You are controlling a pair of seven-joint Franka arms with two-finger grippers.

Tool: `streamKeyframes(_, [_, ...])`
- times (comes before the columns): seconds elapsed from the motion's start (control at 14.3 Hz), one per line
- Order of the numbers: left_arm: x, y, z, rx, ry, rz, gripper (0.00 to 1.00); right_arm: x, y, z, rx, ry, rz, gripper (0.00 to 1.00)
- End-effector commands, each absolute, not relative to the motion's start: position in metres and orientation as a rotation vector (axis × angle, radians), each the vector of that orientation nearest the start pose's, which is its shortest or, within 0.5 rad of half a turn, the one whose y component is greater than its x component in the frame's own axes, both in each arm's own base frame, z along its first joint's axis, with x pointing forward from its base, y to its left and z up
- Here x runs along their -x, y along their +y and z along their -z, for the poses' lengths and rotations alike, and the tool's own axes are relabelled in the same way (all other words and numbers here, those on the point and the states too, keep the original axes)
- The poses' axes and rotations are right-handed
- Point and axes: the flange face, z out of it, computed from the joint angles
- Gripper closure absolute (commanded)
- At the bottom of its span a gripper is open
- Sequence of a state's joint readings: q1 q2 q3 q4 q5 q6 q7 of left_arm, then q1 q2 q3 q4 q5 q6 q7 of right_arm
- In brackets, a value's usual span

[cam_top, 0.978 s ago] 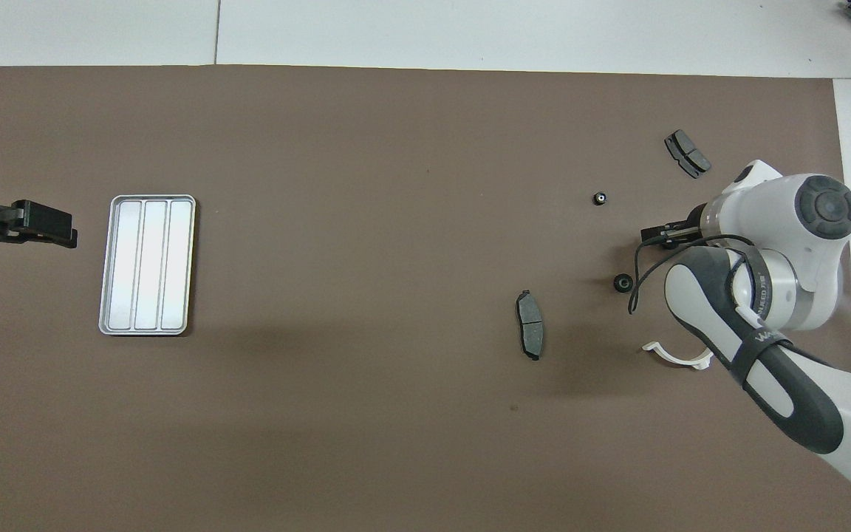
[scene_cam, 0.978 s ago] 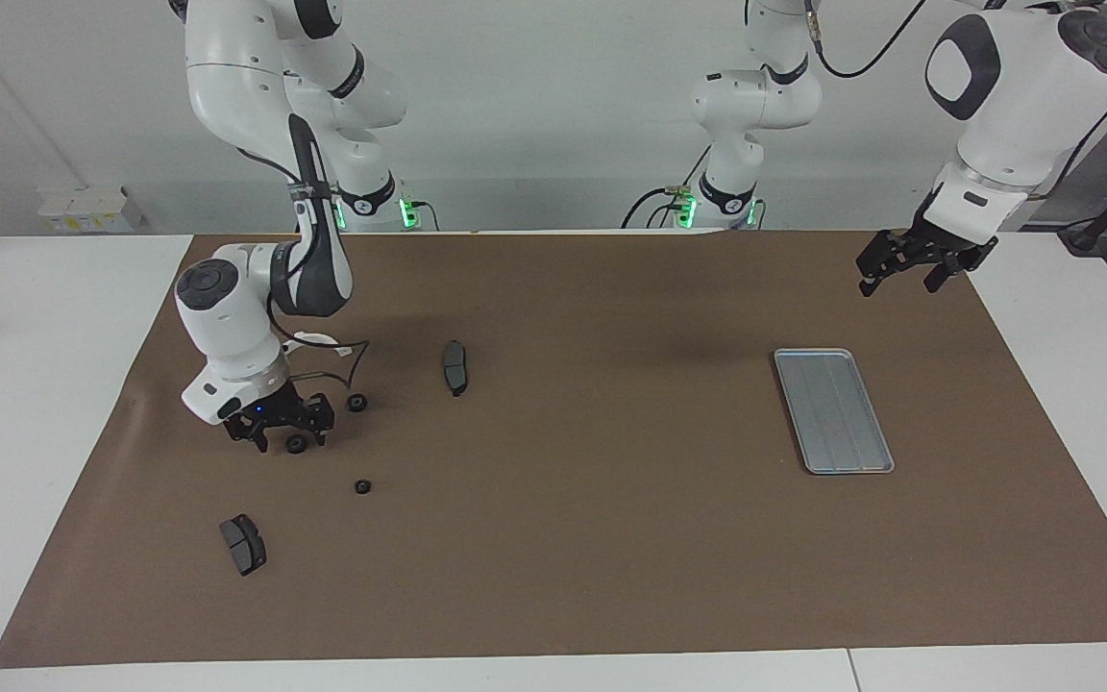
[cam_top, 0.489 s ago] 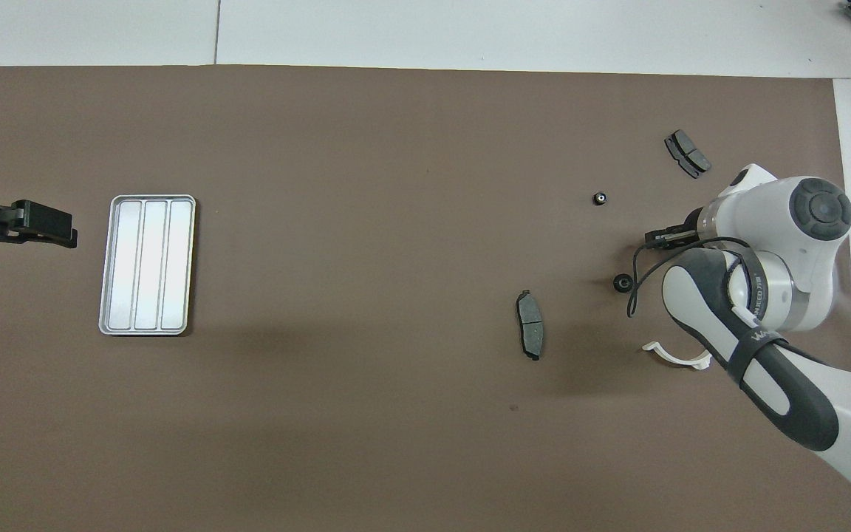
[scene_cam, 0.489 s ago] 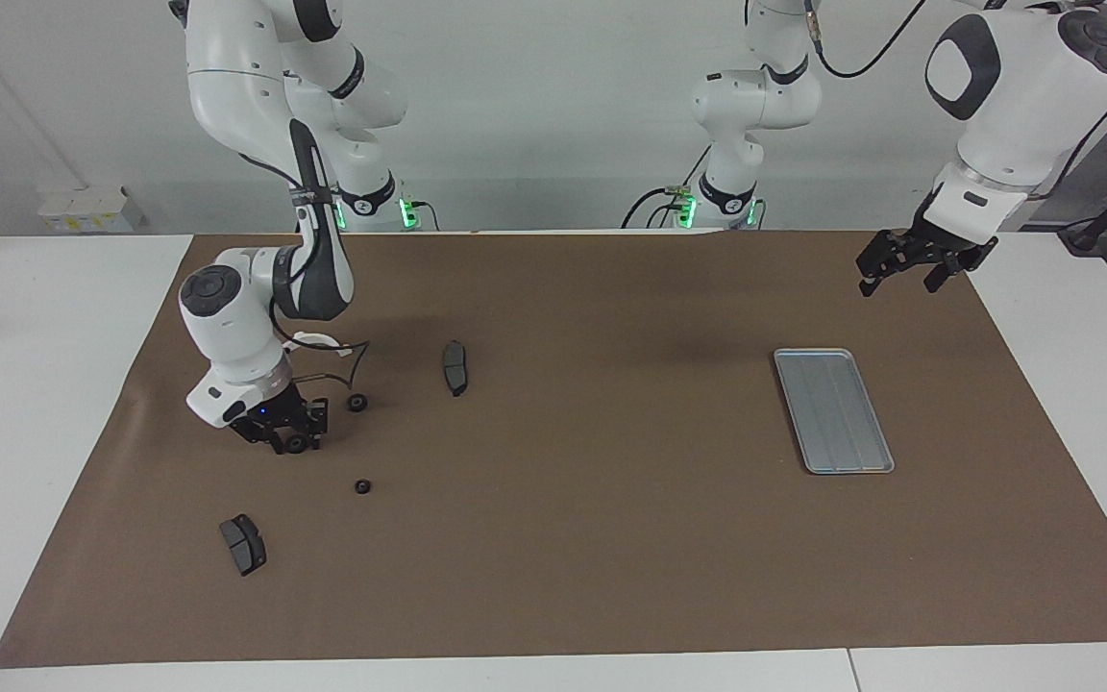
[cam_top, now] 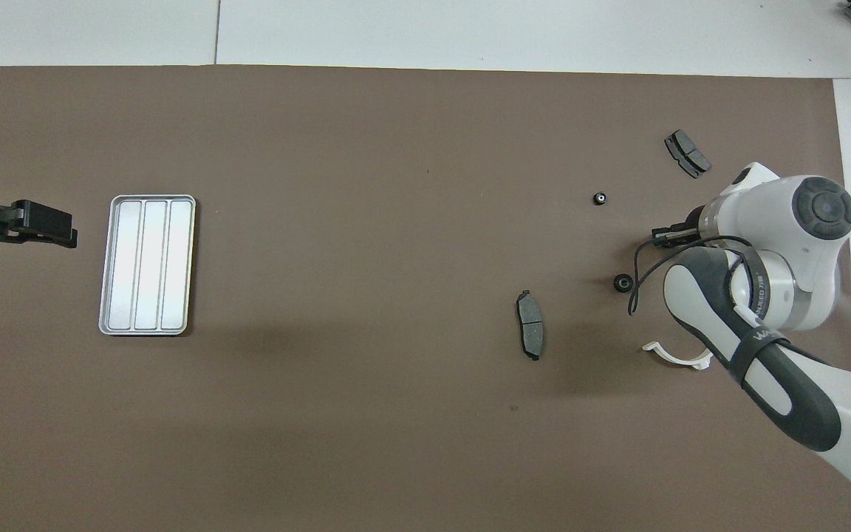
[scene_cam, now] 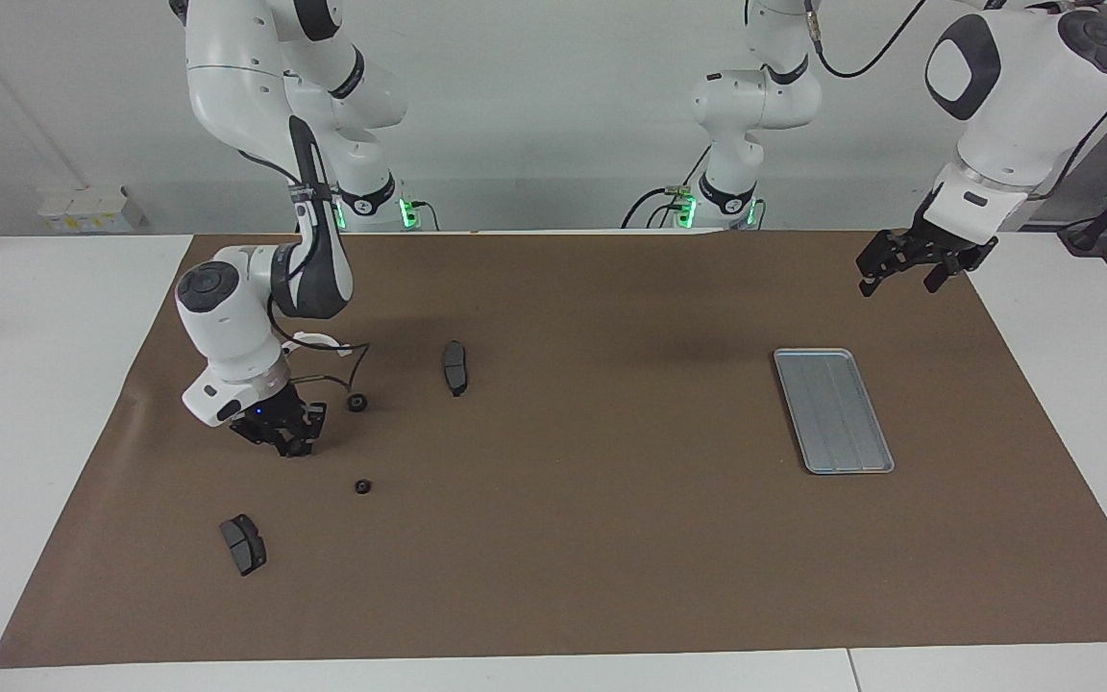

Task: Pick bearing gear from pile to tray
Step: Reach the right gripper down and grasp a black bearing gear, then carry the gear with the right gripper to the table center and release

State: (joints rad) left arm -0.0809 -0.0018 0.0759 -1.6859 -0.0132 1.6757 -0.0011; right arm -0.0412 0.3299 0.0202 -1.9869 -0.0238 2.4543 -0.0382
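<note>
My right gripper [scene_cam: 290, 442] is down at the mat in the pile, shut on a small black gear [scene_cam: 297, 447]. In the overhead view the arm's wrist hides that gear. Two more black gears lie loose: one [scene_cam: 356, 403] beside the gripper, nearer to the robots, also seen from overhead [cam_top: 623, 283], and one [scene_cam: 362, 486] farther out, also seen from overhead [cam_top: 600, 198]. The silver tray [scene_cam: 832, 410] lies toward the left arm's end and holds nothing [cam_top: 147, 264]. My left gripper [scene_cam: 909, 267] waits open in the air beside the tray, over the mat's edge.
A dark brake pad [scene_cam: 455, 367] lies toward the table's middle from the pile. Another brake pad [scene_cam: 243, 544] lies farthest from the robots. A white half-ring bracket [scene_cam: 311, 338] lies under the right arm, nearer to the robots. A brown mat [scene_cam: 573, 538] covers the table.
My right gripper's fingers have closed around the gear that lay between them, and the wrist has shifted slightly. The left arm has not moved.
</note>
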Motion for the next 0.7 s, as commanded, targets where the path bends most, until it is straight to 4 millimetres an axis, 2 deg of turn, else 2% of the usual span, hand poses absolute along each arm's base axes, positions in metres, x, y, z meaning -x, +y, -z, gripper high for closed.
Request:
streamKeyframes(0.0, [-0.554, 0.001, -0.582, 3.167, 0.015, 0.005, 0.00, -0.639, 0.035, -0.372, 3.097, 0.136, 0.212, 1.00])
streamKeyframes(0.14, [-0.554, 0.001, -0.582, 3.167, 0.015, 0.005, 0.00, -0.647, 0.098, -0.405, 3.074, 0.227, 0.238, 1.00])
streamKeyframes(0.21, [-0.554, 0.001, -0.582, 3.167, 0.015, 0.005, 0.00, -0.647, 0.131, -0.411, 3.051, 0.274, 0.260, 1.00])
streamKeyframes(0.42, [-0.554, 0.001, -0.582, 3.167, 0.015, 0.005, 0.00, -0.635, 0.230, -0.412, 2.991, 0.392, 0.266, 1.00])
streamKeyframes(0.56, [-0.554, 0.001, -0.582, 3.167, 0.015, 0.005, 0.00, -0.633, 0.274, -0.419, 2.949, 0.428, 0.295, 1.00])
streamKeyframes(0.63, [-0.554, 0.001, -0.582, 3.167, 0.015, 0.005, 0.00, -0.630, 0.296, -0.417, 2.941, 0.425, 0.291, 1.00])
